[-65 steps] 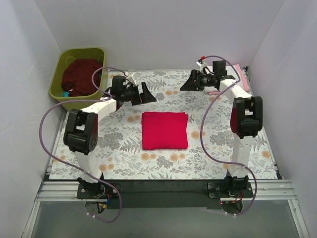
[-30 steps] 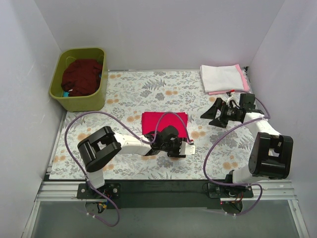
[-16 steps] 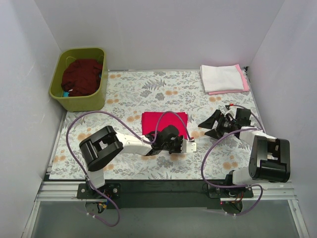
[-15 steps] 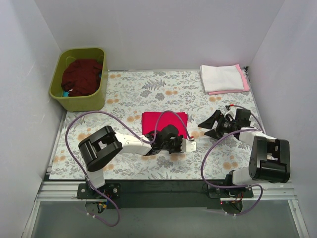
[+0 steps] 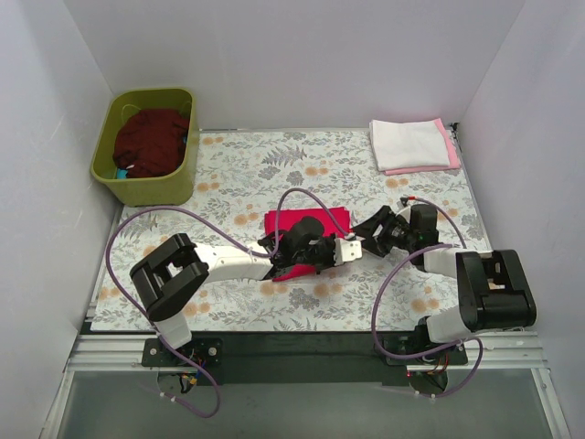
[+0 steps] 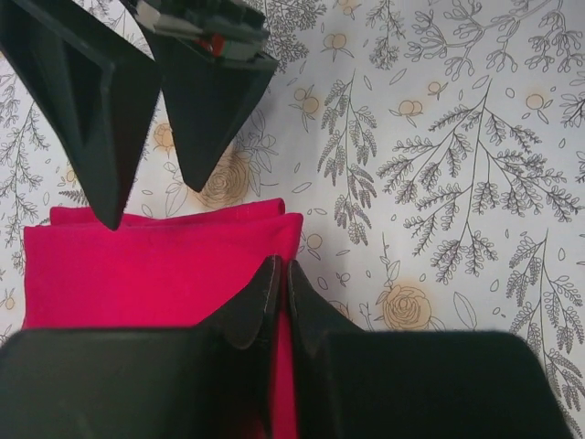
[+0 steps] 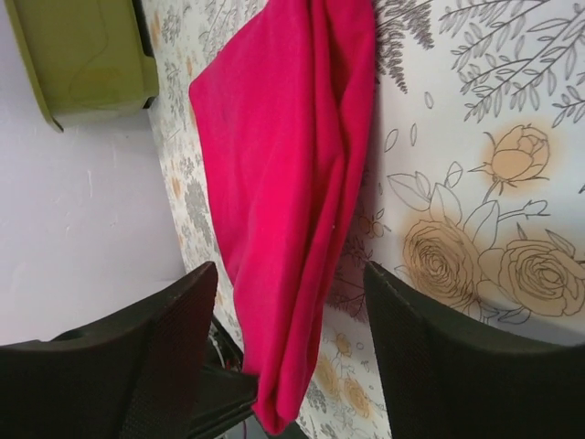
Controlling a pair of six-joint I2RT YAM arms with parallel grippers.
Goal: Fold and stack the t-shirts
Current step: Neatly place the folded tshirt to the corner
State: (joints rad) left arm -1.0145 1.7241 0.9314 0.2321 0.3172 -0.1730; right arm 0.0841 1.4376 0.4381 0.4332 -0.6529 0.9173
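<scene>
At mid-table, left tool [image 6: 281,267] now pinches red t-shirt [image 6: 137,265]; gaping right tool [image 7: 288,271] has neared.

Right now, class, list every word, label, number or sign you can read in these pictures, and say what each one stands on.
None: no readable text in any view.
The red shirt, the white shirt, the green tub and the flowered cloth carry no writing that shows.
</scene>
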